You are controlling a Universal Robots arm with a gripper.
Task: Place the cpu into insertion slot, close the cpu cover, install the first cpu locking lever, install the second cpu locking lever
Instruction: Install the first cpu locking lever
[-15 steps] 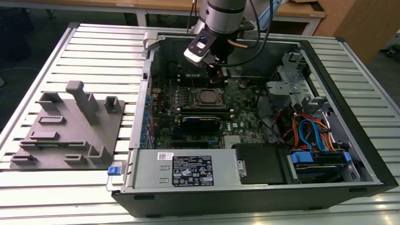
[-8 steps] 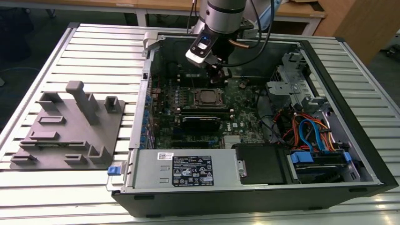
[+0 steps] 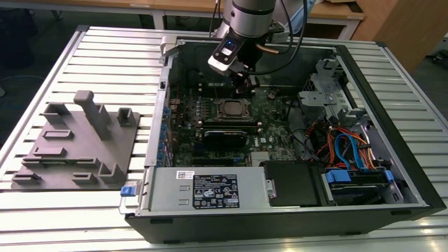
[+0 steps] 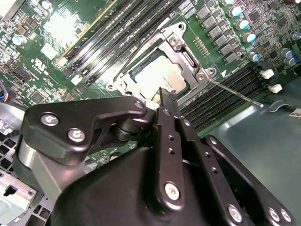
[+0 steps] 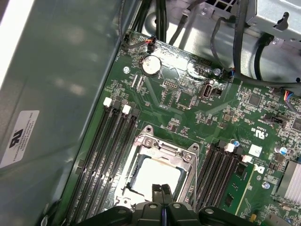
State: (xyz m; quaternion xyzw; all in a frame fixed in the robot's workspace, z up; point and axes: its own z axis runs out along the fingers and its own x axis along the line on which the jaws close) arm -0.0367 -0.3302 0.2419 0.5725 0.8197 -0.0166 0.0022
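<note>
The cpu lies with its dull silver top up in the insertion slot on the green motherboard. The silvery cpu cover lies flat around the cpu as a frame. One thin locking lever sticks out from a corner of the socket, across the memory slots. My gripper hangs just above the edge of the socket with its two black fingers pressed together and nothing between them. Its tips sit over the cover's rim. In the exterior view the gripper is inside the open case, behind the socket.
Long black memory slots flank the socket on both sides. The grey case wall stands close by. A black block sits in front of the socket. Cables and drive bays fill the exterior view's right. A grey fixture plate lies outside the case on the left.
</note>
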